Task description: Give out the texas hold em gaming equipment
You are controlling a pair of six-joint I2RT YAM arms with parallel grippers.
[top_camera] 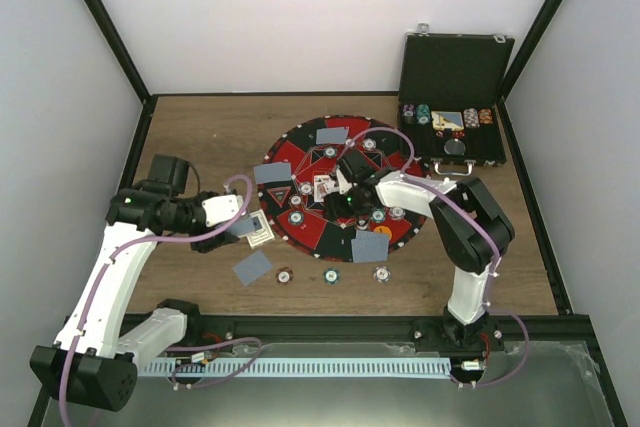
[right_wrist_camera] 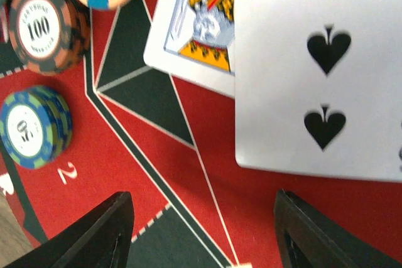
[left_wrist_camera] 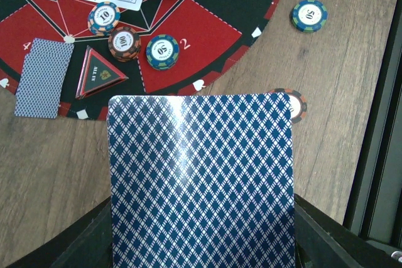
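Two-fingered pinch of left gripper (left_wrist_camera: 202, 252) on a deck of blue-backed playing cards (left_wrist_camera: 201, 180), over wood table (left_wrist_camera: 339, 155) just left of the mat (left_wrist_camera: 207, 36). Right gripper (right_wrist_camera: 204, 230) spread wide, empty, low over the mat, spade card (right_wrist_camera: 320, 67) and striped poker chips (right_wrist_camera: 47, 26) close by.

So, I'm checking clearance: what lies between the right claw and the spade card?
Nothing but bare mat, red and black with white lines, between the open right claw and the spade card; the right wrist view shows it.
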